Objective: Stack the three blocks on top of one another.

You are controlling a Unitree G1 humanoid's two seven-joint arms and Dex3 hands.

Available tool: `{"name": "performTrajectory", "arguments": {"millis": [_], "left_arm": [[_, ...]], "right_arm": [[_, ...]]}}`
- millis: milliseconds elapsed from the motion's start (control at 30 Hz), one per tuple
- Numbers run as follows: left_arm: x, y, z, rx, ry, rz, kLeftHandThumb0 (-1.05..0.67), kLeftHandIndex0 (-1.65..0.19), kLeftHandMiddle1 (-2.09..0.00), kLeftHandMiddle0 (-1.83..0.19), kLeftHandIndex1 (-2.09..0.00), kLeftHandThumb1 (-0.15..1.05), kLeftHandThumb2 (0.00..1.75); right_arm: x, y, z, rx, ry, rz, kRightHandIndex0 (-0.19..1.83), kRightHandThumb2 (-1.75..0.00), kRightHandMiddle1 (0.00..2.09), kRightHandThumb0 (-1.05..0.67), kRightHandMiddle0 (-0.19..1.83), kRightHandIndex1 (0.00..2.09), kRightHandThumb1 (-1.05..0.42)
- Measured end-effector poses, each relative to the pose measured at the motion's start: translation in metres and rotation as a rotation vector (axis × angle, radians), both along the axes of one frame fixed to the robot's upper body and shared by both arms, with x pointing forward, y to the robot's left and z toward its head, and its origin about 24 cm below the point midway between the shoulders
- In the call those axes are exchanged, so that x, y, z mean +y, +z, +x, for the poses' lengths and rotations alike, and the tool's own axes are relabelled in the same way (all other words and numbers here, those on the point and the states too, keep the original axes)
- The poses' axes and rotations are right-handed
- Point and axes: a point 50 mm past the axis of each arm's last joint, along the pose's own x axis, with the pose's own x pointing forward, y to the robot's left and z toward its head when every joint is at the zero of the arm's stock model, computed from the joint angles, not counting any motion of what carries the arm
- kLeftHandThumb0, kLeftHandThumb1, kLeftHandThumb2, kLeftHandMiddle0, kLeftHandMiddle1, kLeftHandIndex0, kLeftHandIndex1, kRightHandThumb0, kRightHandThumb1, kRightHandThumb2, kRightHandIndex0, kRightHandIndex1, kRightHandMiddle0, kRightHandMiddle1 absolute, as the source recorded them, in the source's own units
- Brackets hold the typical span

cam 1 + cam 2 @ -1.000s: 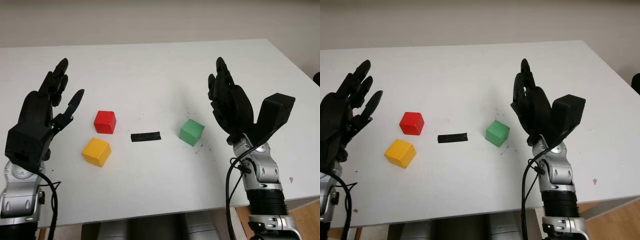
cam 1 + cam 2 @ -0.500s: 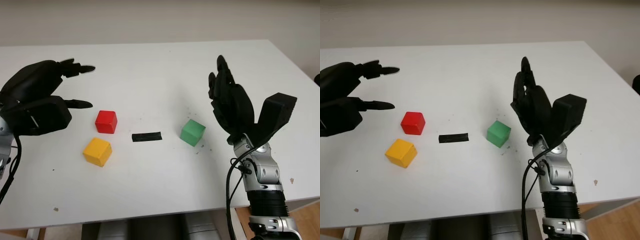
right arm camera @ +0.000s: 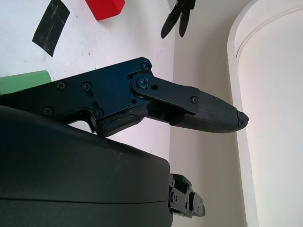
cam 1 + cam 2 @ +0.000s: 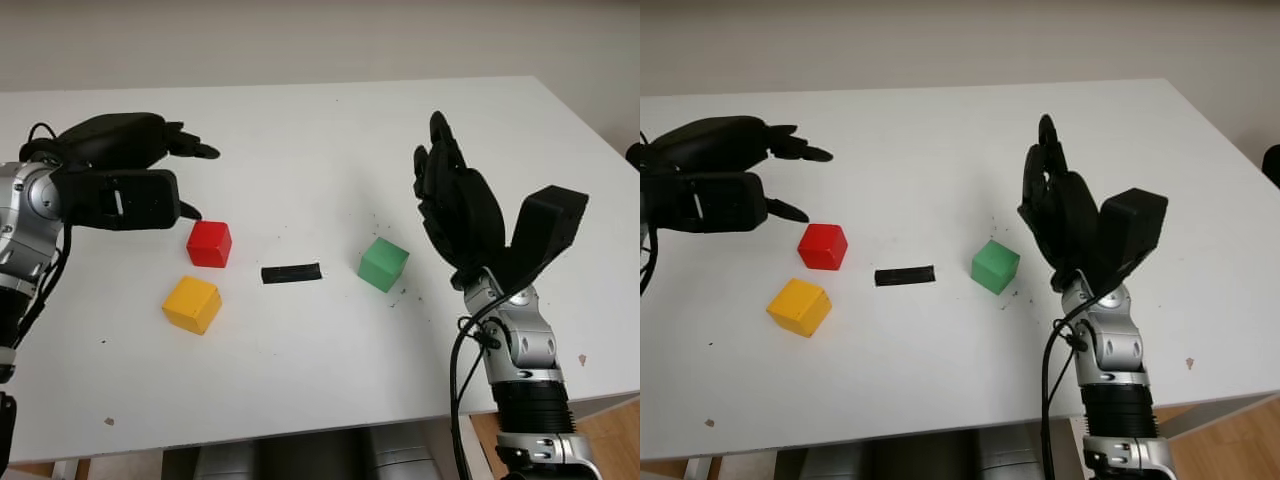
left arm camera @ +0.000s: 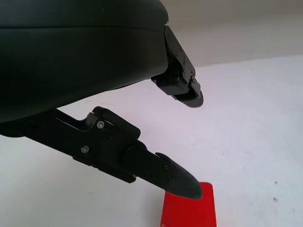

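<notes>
**Three blocks apart on the table**

The red block [image 4: 209,243] sits just behind the yellow block [image 4: 192,304]; the green block [image 4: 383,264] lies well apart to the right, with a black tape strip [image 4: 291,273] between. The left hand [image 4: 125,185] hovers open, just left of the red block. The right hand [image 4: 458,205] is raised open, right of the green block
</notes>
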Motion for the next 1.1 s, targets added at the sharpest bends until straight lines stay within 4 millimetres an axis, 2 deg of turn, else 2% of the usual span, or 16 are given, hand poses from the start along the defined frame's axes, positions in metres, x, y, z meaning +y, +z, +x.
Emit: {"name": "performTrajectory", "arguments": {"millis": [167,333,667,1100], "left_arm": [[-0.005,-0.003,0.000,0.074,-0.009,0.063,-0.72,-0.50,-0.05,-0.09,-0.06,0.85,0.05],[-0.009,0.003,-0.002,0.133,-0.004,0.087,-0.80,-0.50,-0.05,-0.07,-0.06,0.85,0.06],[-0.009,0.012,-0.006,0.085,0.009,0.164,-0.86,-0.49,-0.06,-0.09,-0.05,0.89,0.06],[-0.010,-0.004,-0.004,0.057,0.027,0.288,-0.79,-0.46,-0.05,-0.07,-0.04,0.87,0.05]], "right_arm": [[0.000,0.000,0.000,0.000,0.002,-0.001,-0.19,-0.74,0.00,-0.77,-0.19,0.00,-1.05],[0.000,0.000,0.000,0.000,0.002,0.000,-0.19,-0.74,0.00,-0.78,-0.19,0.00,-1.05],[0.000,0.000,0.000,-0.001,0.006,0.000,-0.19,-0.73,0.00,-0.79,-0.19,0.00,-1.05],[0.001,0.000,0.000,0.000,0.007,-0.001,-0.19,-0.73,0.00,-0.78,-0.19,0.00,-1.05]]}}
